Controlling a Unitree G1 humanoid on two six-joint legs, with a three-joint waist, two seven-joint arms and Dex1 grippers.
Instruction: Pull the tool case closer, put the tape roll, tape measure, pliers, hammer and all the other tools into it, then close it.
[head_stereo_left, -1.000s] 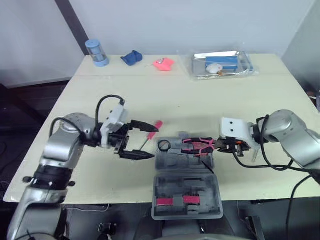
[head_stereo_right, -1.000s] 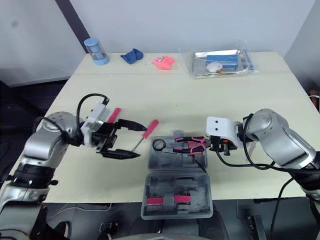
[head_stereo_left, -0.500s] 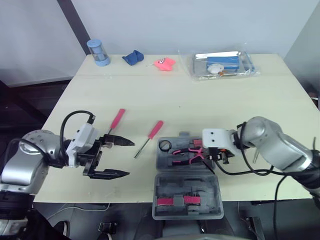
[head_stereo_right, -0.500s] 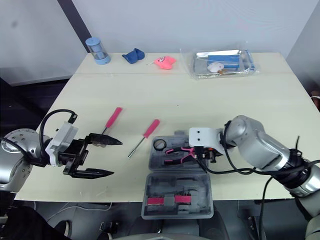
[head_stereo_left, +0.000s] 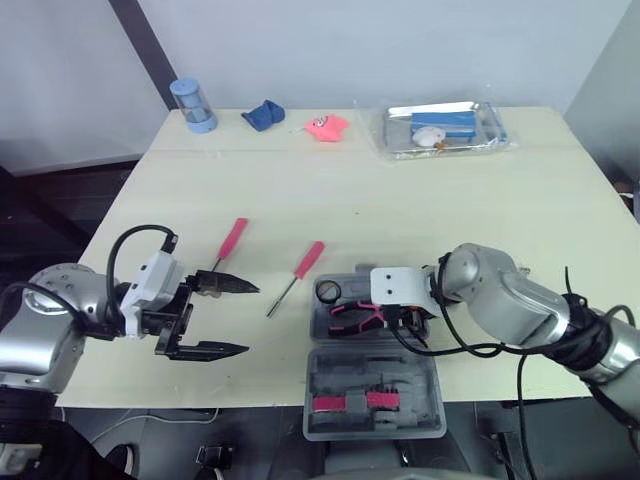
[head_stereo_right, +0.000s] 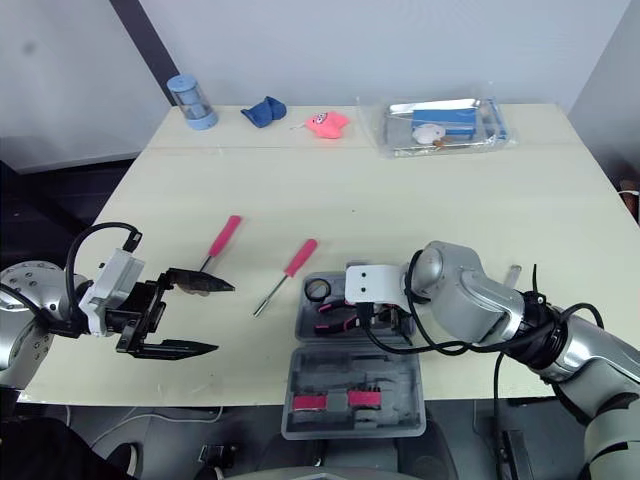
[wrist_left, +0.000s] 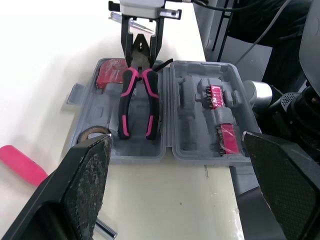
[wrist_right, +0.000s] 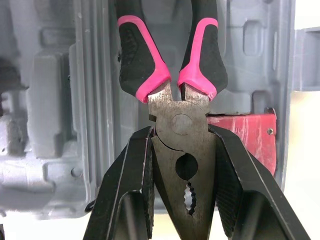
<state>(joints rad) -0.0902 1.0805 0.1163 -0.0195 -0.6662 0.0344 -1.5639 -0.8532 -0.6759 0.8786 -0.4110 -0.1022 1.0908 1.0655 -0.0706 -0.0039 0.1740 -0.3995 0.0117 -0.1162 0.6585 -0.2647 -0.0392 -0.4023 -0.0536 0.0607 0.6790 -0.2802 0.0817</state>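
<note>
Right hand (wrist_right: 181, 131) clenched on pliers (wrist_left: 135, 82) — fingers (wrist_right: 132, 190) pinch metal head, pink-black handles point away from hand, over open tool case (wrist_left: 195, 110) half farther from robot. Resting in tray or just above: cannot tell. Red object (wrist_right: 245, 135) beside head, partly behind finger, unclear what. Left hand (head_stereo_left: 250, 318) wide open, empty, above desk (head_stereo_left: 400, 200) — pink screwdriver (head_stereo_left: 232, 240) tip near one fingertip, second screwdriver (head_stereo_left: 310, 258) between hand and case.
</note>
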